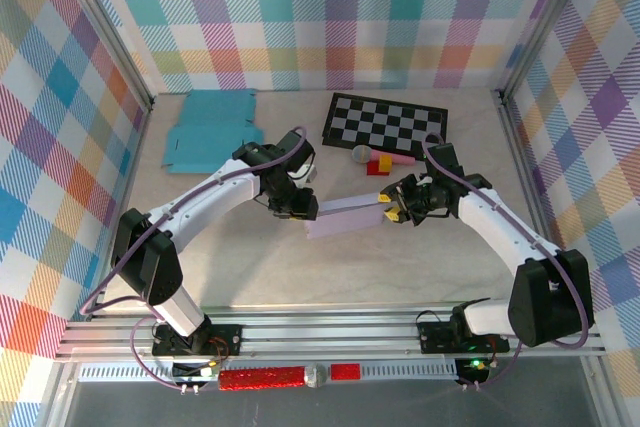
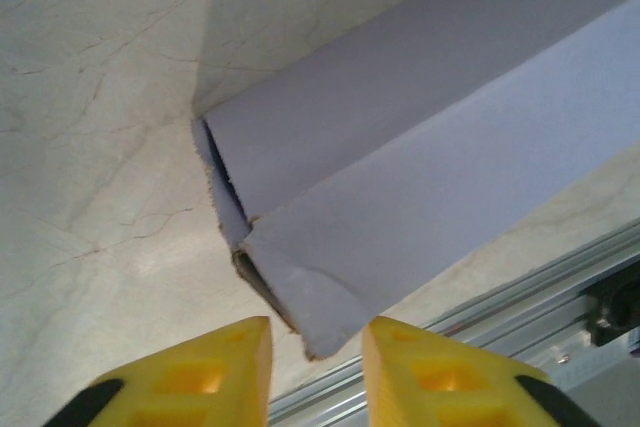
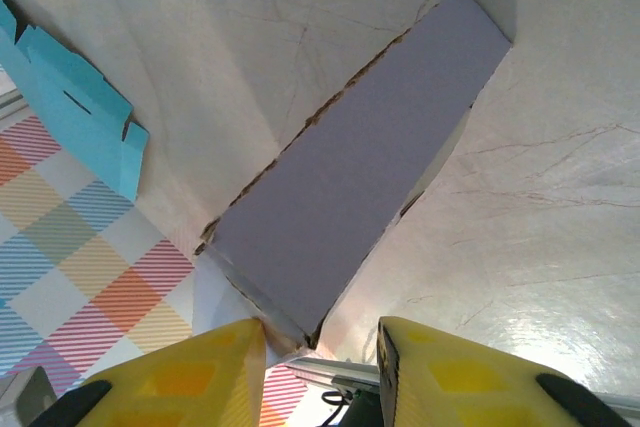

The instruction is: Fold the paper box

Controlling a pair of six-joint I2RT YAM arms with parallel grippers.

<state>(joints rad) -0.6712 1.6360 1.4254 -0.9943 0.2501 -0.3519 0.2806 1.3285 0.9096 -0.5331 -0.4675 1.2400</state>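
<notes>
A flat teal carton point(image 1: 212, 130) lies at the far left of the desk point(image 1: 250, 277), right beside the left arm, with bare surface between it and the middle. The left end effector point(image 2: 315, 335) stands narrowly parted, and the ragged end edge of the lavender paper box point(image 1: 345, 217), which spans mid-desk, pokes into its gap. The right end effector point(image 3: 322, 335) is parted just as narrowly around the box's other end, though I cannot tell if its pads touch. A checkerboard point(image 1: 385, 122) lies behind it by the far edge.

Plaid walls point(image 1: 340, 17), marbled tabletop point(image 1: 250, 277)
</notes>
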